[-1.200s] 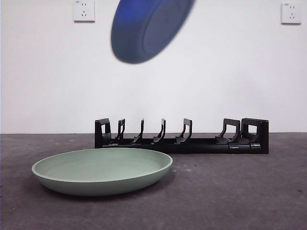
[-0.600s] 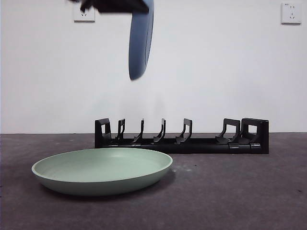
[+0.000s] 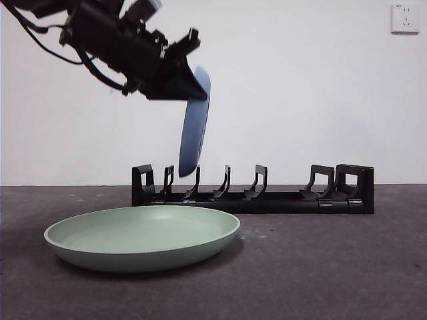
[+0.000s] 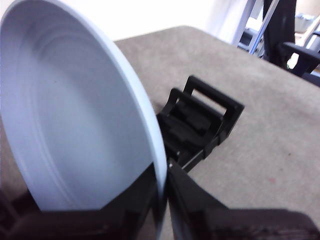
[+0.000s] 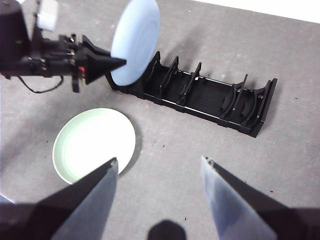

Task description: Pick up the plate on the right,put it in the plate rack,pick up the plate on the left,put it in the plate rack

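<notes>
Left gripper [image 3: 190, 83] is shut tight on the rim of the blue plate [image 3: 195, 123], as its own wrist view shows, with one black jaw on each side of the thin edge. The plate is held on its edge, nearly upright and leaning a little, and it hangs down from the jaws. Its low edge is seen right over the plate rack [image 3: 253, 193], near the end of the rack that is on the left in the front view, above the gaps between the first few prongs. Whether the edge touches the rack yet cannot be told. The rack runs long from side to side, and the plate is turned across it, so it looks ready to be slid down between two prongs.

The right gripper [image 5: 159, 165] is held high above the table with its jaws wide apart and nothing in them. The green plate [image 3: 142, 237] lies flat on the grey table [image 3: 333, 267], in front of the rack and apart from it. A white wall is seen behind, with a socket [image 3: 405, 18] on it.
</notes>
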You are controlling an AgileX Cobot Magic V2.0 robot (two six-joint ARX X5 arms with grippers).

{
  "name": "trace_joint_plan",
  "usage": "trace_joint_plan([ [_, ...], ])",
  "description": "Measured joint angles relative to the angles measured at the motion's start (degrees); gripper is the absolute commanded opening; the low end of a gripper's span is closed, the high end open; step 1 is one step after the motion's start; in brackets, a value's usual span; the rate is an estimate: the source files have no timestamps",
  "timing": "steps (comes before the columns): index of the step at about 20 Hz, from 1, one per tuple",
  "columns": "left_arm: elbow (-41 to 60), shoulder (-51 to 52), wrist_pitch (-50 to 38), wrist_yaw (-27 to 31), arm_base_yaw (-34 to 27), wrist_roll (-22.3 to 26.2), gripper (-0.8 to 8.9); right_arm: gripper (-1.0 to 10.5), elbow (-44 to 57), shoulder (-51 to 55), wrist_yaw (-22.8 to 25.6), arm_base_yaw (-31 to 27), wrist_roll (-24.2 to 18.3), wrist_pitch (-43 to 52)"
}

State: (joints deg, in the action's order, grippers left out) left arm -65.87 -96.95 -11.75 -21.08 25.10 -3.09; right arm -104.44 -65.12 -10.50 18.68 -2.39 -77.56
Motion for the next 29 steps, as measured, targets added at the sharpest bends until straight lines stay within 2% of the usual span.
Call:
trace_joint_plan([
  [7,0.0,-3.2,1.9,4.5,-0.4,0.8,-0.09,2.8,0.0,0.0,0.0,0.0,0.0,0.0],
  [11,-0.1,-3.3,3.4,4.9,-0.3,2.5,0.08,2.8,0.0,-0.1,0.0,0.0,-0.2,0.0],
  [12,-0.2,-3.2,3.9,4.8,-0.3,2.7,0.35,2.8,0.0,-0.1,0.0,0.0,-0.2,0.0],
  [14,-0.3,-3.2,6.0,5.1,-0.3,3.0,1.8,2.8,0.0,-0.5,0.0,0.0,-0.2,0.0],
  [15,-0.3,-3.2,7.4,5.2,-0.3,3.1,1.98,2.8,0.0,-0.8,0.0,0.0,-0.2,0.0],
  [24,-0.2,-2.4,10.6,4.4,-0.5,3.1,1.99,2.8,0.1,-1.6,0.0,0.0,-0.2,0.0],
  [27,-0.2,2.2,11.8,4.4,-0.5,3.1,2.91,2.8,0.1,-2.0,0.0,0.0,-0.3,0.0],
  [29,-0.2,6.6,13.5,3.5,-0.5,3.1,2.91,2.8,0.1,-2.4,0.0,0.0,-0.4,0.0],
])
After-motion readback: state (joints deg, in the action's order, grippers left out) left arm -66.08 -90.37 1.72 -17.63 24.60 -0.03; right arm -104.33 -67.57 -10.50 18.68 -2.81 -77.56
